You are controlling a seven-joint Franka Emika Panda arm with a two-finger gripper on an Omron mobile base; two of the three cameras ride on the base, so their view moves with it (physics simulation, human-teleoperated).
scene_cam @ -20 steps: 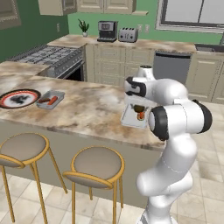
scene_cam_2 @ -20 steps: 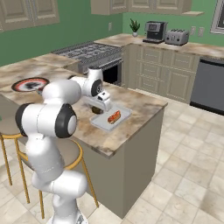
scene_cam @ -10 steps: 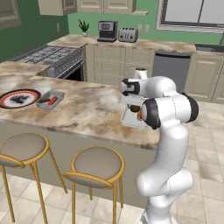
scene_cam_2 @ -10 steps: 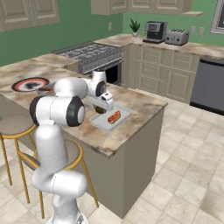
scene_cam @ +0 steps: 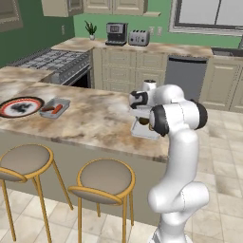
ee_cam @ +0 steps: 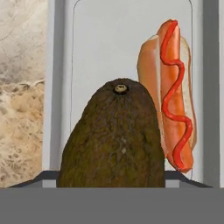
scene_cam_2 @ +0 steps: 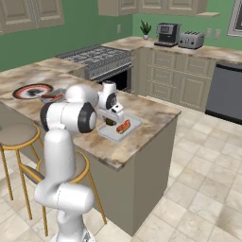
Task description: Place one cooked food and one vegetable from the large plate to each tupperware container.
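My gripper (scene_cam_2: 112,119) hangs low over the near tupperware container (scene_cam_2: 134,124) on the island's right end, shut on a brown avocado (ee_cam: 114,140). The avocado hides the fingertips in the hand view and stands just above the container floor (ee_cam: 109,43). Beside it in the same container lies a hot dog (ee_cam: 170,94) with a ketchup line, also seen as the hot dog (scene_cam_2: 123,126). From the left base, the gripper (scene_cam: 141,118) is over that container (scene_cam: 142,134). The large plate (scene_cam: 33,102) lies far left, with the second container (scene_cam: 60,101) beside it holding red food.
The stove (scene_cam: 52,59) and back counter with a coffee machine (scene_cam: 115,34) and toaster (scene_cam: 138,37) stand beyond the island. Two round stools (scene_cam: 104,178) stand under the island's near edge. Bare marble lies between the two containers.
The arm's elbow has swung in toward the island while the hand stayed over the near container, a little lower, with the avocado still in it.
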